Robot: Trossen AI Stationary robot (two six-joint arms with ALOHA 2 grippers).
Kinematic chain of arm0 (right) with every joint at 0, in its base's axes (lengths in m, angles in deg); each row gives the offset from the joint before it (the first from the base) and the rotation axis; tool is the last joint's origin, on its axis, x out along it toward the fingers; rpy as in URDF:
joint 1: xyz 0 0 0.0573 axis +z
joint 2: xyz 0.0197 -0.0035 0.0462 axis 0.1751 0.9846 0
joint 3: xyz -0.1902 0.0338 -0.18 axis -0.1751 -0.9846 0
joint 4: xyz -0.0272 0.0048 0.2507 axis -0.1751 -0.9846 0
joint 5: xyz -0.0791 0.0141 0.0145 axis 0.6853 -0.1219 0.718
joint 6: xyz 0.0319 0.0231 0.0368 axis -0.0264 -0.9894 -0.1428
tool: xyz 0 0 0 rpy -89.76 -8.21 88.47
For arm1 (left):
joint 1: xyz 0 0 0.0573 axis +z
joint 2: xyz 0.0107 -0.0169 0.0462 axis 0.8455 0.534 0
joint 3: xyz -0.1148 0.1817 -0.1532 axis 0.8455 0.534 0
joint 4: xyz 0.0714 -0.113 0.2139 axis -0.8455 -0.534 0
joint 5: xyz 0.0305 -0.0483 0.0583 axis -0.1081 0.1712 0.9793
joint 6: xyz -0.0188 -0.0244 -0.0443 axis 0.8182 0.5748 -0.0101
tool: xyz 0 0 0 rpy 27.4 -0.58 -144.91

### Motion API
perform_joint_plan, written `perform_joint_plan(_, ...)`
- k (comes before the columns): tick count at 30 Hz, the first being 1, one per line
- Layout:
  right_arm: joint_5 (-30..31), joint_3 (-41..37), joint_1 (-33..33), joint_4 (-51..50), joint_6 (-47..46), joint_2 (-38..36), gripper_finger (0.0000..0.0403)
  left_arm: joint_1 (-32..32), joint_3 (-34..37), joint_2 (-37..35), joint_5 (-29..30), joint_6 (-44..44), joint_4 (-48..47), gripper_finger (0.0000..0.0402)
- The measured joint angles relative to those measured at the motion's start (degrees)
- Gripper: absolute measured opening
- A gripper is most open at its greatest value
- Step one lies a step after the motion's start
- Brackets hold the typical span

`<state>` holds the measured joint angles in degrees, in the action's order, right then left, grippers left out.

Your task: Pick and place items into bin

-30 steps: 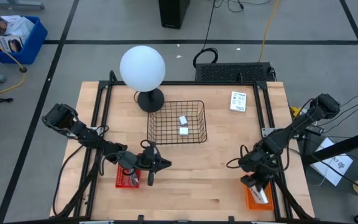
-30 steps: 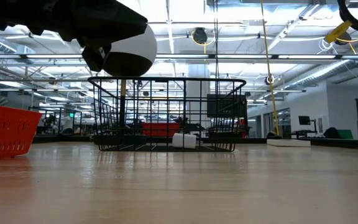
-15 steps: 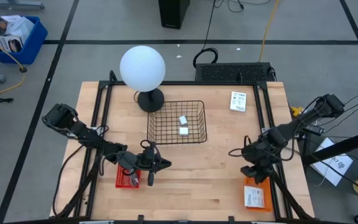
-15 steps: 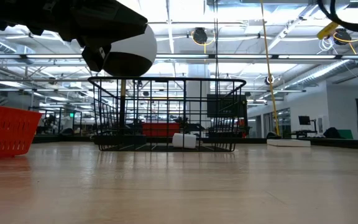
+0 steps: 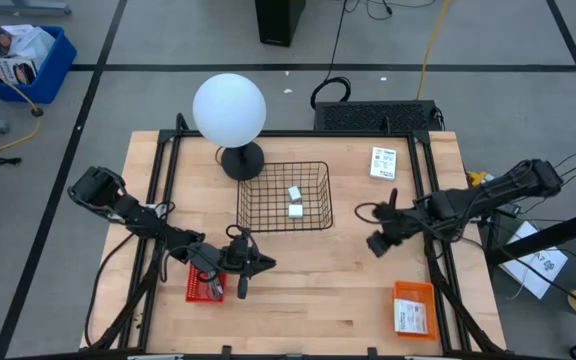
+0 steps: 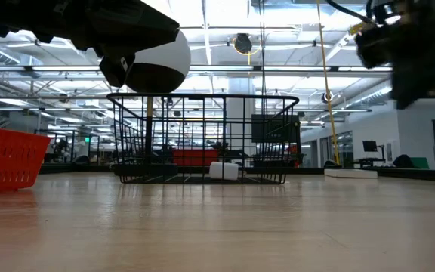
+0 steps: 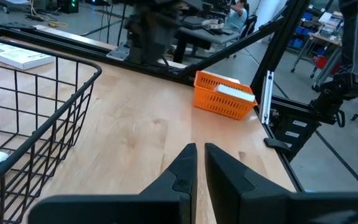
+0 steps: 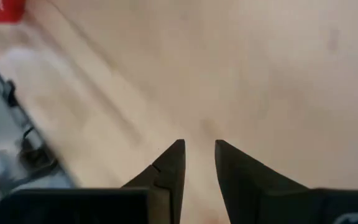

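Note:
Two small white blocks (image 5: 295, 201) lie inside the black wire basket (image 5: 320, 196) at the table's middle; one block (image 6: 223, 171) shows through its wires in the low view. A flat white printed packet (image 5: 383, 162) lies on the table near the far right corner. Another packet (image 5: 408, 316) lies in the orange bin (image 5: 414, 291) near the right front corner. My right gripper (image 5: 377, 243) hangs open above bare wood between the basket and the orange bin (image 8: 199, 146). My left gripper (image 5: 255, 265) is shut and hovers beside the red basket (image 5: 200, 288). No grey or teal tool shows.
A big white globe lamp (image 5: 229, 109) stands on its dark base behind the wire basket. The red basket sits near the front left. A black frame runs along the table's edges. Bare wood lies between the wire basket and the near edge.
My right gripper has drawn away from the orange bin, going toward the far edge and the table's middle, and now shows high in the low view. The packet in the orange bin is uncovered.

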<state>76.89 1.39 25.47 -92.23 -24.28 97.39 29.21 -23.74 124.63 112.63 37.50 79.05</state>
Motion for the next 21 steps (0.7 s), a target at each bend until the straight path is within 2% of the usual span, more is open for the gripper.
perform_joint_plan(3,4.4,0.0,-2.1,3.3,6.0,1.7,0.0079,0.5,0.0,0.0,2.0,0.0,0.0,0.0035)
perform_joint_plan(6,6.1,0.0,-5.0,5.1,12.3,3.6,0.0077,0.6,0.0,0.0,3.2,-0.6,-0.3,0.0035)
perform_joint_plan(10,10.3,0.0,-9.0,2.6,17.1,5.6,0.0064,0.7,0.0,0.0,3.1,-0.9,-0.5,0.0035)
perform_joint_plan(18,10.3,0.0,-19.6,3.0,32.1,7.9,0.0016,0.7,0.0,0.0,3.1,-0.4,-0.5,0.0035)
perform_joint_plan(21,13.5,0.0,-22.4,3.3,33.5,7.9,0.0004,0.6,0.0,0.0,3.1,-0.2,-0.5,0.0035)
